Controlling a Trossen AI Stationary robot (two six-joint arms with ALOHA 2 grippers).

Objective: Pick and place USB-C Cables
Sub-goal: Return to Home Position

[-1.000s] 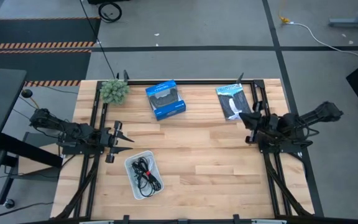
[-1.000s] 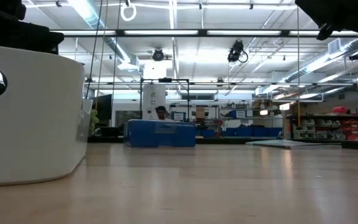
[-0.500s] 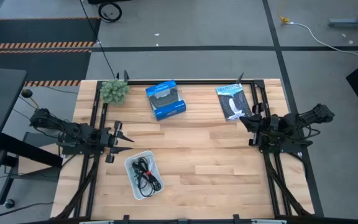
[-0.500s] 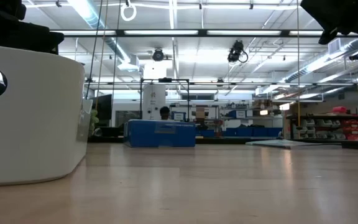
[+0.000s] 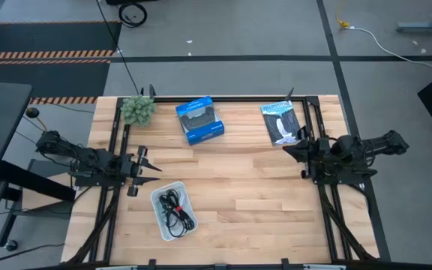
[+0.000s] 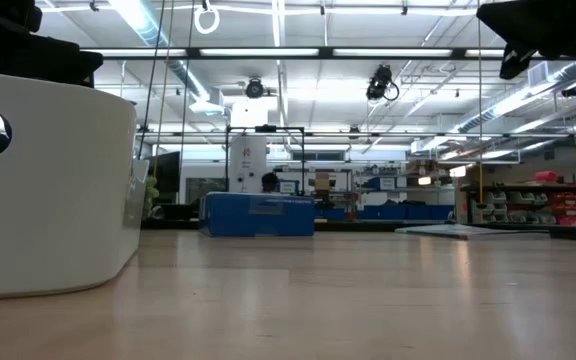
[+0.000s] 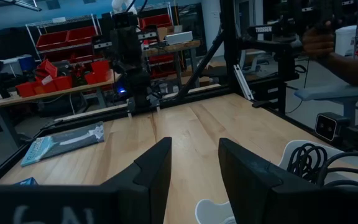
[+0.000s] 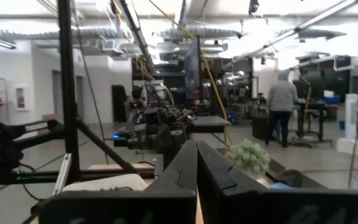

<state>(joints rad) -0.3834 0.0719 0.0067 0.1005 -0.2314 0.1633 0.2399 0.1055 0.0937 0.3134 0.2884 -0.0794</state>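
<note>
Black USB-C cables [image 5: 177, 210] lie bundled inside the white tray [image 5: 156, 199] near the table's near-left part; the left wrist view shows their loops [image 7: 312, 160] over the tray's rim [image 7: 213, 211]. White or pale cables I cannot make out. My left gripper [image 5: 147, 163] hovers open just beyond the tray's far-left corner, fingers [image 7: 194, 146] pointing toward the table's right. My right gripper [image 5: 289, 150] is shut [image 8: 196, 144], above the table's right side just near of the packet, pointing left.
A blue box [image 5: 199, 120] lies at the far middle and a flat black-and-white packet [image 5: 281, 122] at the far right. A green plant [image 5: 137, 109] sits at the far-left corner. Black frame rails line the table's sides. Bare wood stretches across the middle. People stand in the room beyond.
My right arm has swung and levelled out, and its gripper has crept a little toward the table's left, staying shut. The cables and the tray lie as before.
</note>
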